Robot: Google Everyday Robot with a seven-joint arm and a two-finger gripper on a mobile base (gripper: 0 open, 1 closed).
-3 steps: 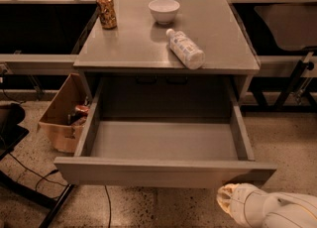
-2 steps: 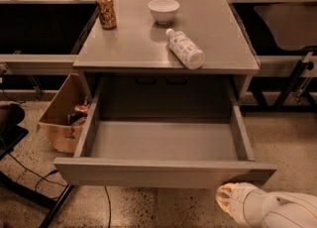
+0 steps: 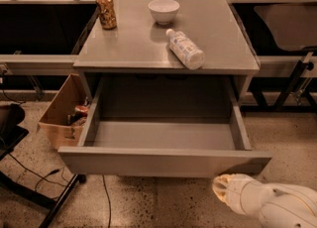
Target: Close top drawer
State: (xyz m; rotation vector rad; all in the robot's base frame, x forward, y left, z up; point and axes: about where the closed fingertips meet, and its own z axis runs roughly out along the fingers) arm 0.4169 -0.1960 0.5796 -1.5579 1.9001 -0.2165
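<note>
Showing in the lower right corner, white forearm [image 3: 290,208] lying low and pointing leftward, bearing the gripper [image 3: 225,188] at its pale rounded tip, hovering near the bottom edge

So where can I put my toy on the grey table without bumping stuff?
The tabletop is bare at front left, between the can, the bottle and the front edge, and right of the bowl. Bowl and bottle crowd the middle. The top drawer floor is bare. The gripper sits below its front, right.
</note>
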